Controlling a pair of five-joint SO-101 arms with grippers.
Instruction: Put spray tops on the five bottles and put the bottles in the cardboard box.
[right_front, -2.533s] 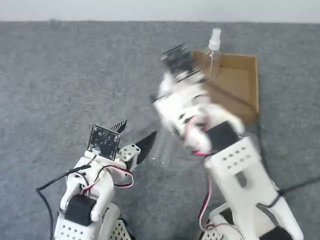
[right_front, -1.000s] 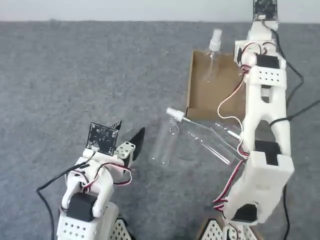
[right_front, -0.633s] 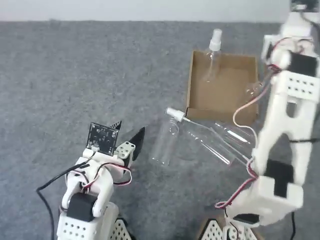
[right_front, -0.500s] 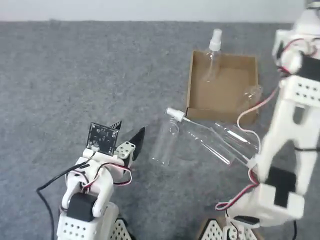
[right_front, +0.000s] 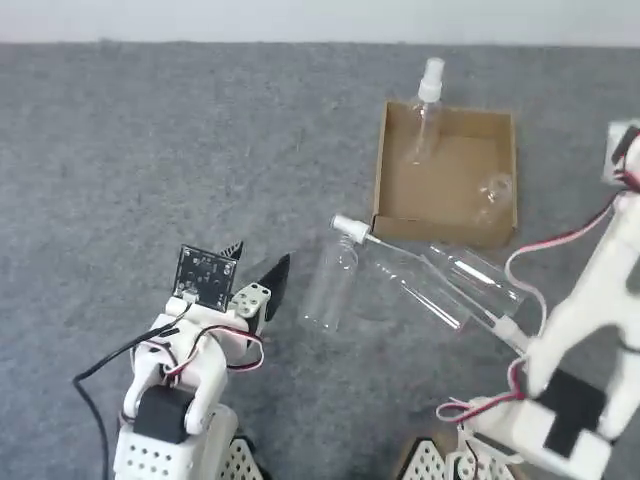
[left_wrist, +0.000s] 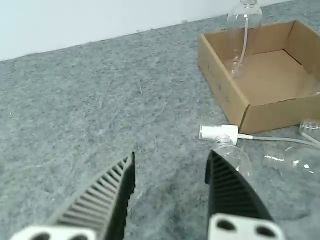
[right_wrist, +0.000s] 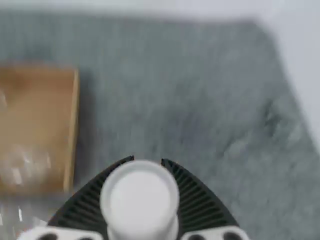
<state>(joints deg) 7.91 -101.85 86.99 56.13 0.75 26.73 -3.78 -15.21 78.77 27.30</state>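
While my right gripper (right_wrist: 147, 162) was clamped on a white spray top (right_wrist: 140, 197) near the cardboard box (right_front: 378, 170), my left gripper (left_wrist: 171, 160) stood with jaws apart beside an uncapped bottle (left_wrist: 235, 157) lying on the mat (right_front: 150, 150). I was carrying the top off to the right of the box; next, I was to release it there.

White plastic shells on left arm (right_front: 185, 385) and right arm (right_front: 592, 295), black servo blocks at the joints. Red, white and black cables (right_front: 560, 242) looped alongside. Black ribbed fingers (left_wrist: 107, 197) on left end effector (left_wrist: 171, 156); dark square circuit board (right_front: 208, 275) at its wrist.
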